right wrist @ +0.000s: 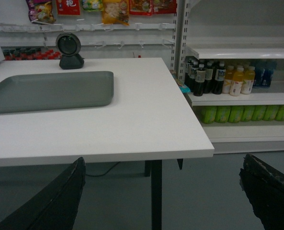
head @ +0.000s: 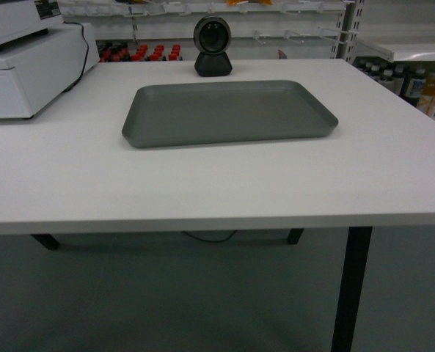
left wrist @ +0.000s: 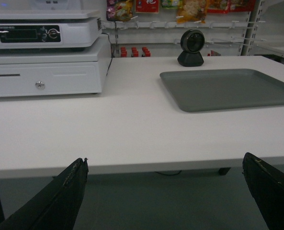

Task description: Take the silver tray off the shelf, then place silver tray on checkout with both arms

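Flat white worktop [head: 202, 183]: wide bare strip along the near edge, open to approach from the front. Large matte grey-silver tray [head: 228, 111] lies flat mid-worktop, low rim, bare surface on its left, right and near sides. Just behind its far edge stands a small round black camera-like device [head: 213, 46], blocking the middle of the back. Back-left corner taken by a white boxy cash-register unit [left wrist: 46, 62], well apart from the tray. Right of the worktop edge, white store shelves with bottles [right wrist: 237, 79] stand near, with a gap between. Both pairs of black fingers [left wrist: 60, 201] [right wrist: 55, 201] sit below and in front of the worktop edge, spread wide, nothing between them.
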You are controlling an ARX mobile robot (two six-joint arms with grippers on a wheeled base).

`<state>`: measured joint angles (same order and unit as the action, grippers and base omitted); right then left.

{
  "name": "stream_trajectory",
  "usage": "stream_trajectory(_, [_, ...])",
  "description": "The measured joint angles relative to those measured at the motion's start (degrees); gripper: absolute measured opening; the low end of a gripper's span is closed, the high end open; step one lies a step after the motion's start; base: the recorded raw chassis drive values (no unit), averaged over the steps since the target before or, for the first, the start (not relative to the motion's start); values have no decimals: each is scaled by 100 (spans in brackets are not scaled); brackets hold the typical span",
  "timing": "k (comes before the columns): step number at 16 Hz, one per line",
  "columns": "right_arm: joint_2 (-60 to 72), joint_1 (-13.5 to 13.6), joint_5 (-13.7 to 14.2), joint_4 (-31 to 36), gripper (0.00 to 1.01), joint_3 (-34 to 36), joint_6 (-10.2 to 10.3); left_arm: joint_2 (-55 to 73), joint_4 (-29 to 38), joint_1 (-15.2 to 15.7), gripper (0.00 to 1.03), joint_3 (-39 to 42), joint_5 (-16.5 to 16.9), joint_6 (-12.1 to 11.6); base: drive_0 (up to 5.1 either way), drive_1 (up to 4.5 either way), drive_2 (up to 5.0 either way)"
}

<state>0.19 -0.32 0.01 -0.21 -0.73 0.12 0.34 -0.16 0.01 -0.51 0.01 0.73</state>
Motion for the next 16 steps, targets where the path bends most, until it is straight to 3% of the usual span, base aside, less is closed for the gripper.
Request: stream_trajectory(16, [2, 0, -2, 4, 98, 0, 0, 0, -4, -2, 98, 0, -2, -11, 0, -26, 26])
